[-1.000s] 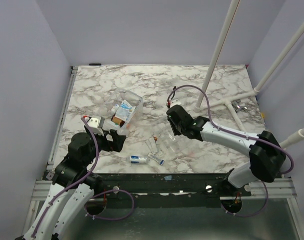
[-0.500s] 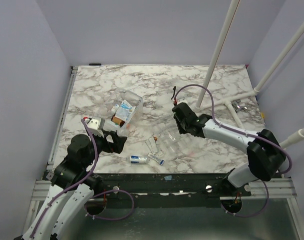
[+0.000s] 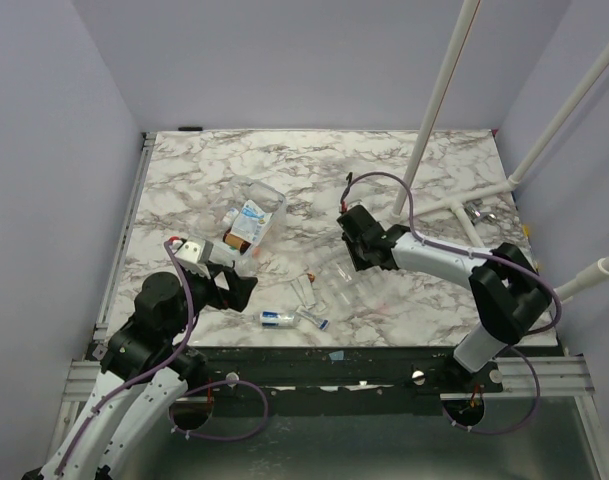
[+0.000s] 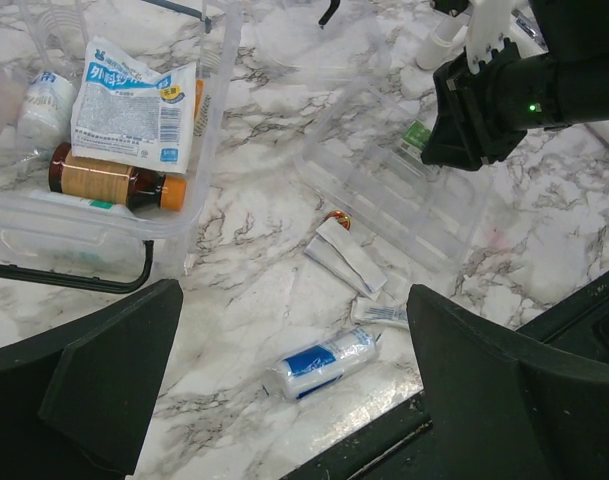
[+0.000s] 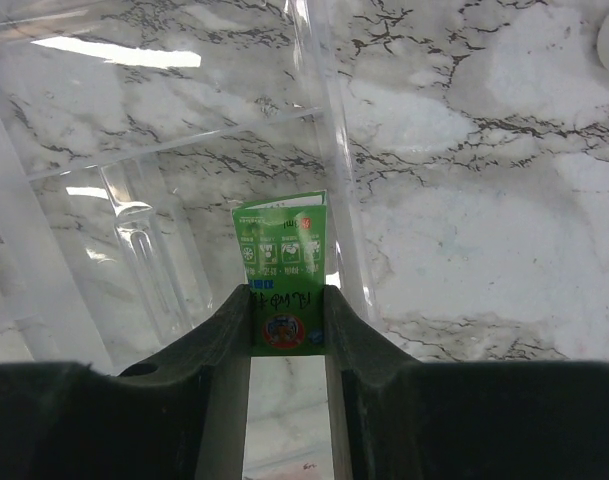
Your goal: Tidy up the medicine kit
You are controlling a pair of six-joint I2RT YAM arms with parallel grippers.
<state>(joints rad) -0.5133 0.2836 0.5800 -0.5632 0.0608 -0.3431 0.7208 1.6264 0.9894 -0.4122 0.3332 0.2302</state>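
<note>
Right claw (image 5: 284, 296): clamped on the lower end of one green packet (image 5: 281, 235), which stands upright past the fingertips.
Left claw (image 4: 294, 298): spread wide, holding nothing, hanging above the loose items.
Packet place: between the right fingers (image 5: 227, 335), directly over the clear tray (image 4: 404, 205), with a tray wall just beside it.
Risk, snag: packet edge likely to catch that wall if lowered here, then to fold or drop outside.
Risk, shove: tray looks light and could slide if the right claw presses its rim.
Risk, slip: held by one end only, so the thin packet may twist out of the grip.
Bin (image 4: 216, 95): one, ahead of the left claw.
In bin: one sachet (image 4: 134, 100), one brown bottle (image 4: 109, 180), one white bottle (image 4: 39, 100).
Loose under the left claw: two strips (image 4: 349, 258), one roll (image 4: 319, 362), one small orange piece (image 4: 336, 218), too small to identify.
Trays: one, below the right claw.
</note>
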